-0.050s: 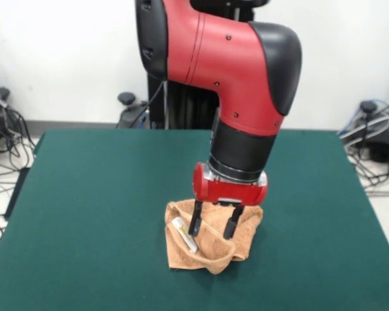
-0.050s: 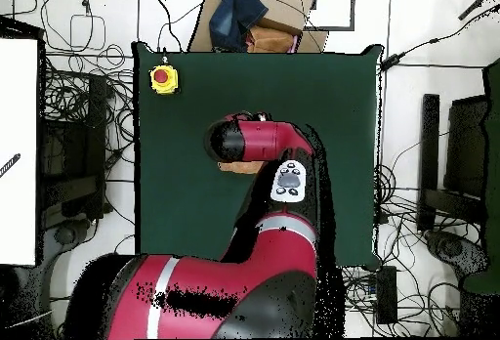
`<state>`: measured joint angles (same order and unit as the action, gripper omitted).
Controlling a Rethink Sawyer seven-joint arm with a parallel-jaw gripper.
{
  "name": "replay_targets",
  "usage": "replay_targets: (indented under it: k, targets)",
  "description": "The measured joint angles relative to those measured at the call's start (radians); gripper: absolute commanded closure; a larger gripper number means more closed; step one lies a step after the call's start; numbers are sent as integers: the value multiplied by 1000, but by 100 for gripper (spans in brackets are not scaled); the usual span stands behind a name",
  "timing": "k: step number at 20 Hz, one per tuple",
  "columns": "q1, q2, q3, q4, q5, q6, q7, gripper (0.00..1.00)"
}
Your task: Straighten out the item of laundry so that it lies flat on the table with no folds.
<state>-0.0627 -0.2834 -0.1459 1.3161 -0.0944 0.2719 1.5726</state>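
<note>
One towel (image 1: 210, 243) sits crumpled on the table (image 1: 90, 194), bunched into a lumpy heap toward the near side of the green top and a little right of the middle as seen from the front. Its orange-tan terry is folded over on itself, with a rolled lip curling along the near edge and a small white label (image 1: 184, 234) showing on the left side of the heap. The arm (image 1: 233, 71) comes down from above, red with black joints, and its gripper (image 1: 213, 231) hangs right over the towel. Both black fingers (image 1: 195, 220) point down with a clear gap between them, parted fully, and their tips hover above the cloth; no fabric is caught between them. From overhead the arm covers nearly all of the towel, and only a thin strip of tan (image 2: 237, 167) peeks out beneath the black wrist, near the middle of the table. A yellow box with a red button (image 2: 163, 79) rests on one corner of the table in that view, well apart from the towel. Cables lie scattered over the floor around the table on every side.
</note>
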Motion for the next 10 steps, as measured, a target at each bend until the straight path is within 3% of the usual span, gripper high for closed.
replay_targets:
  k: [10]
  targets:
    - [10, 38, -4, -26, 31, -1, 0, 0]
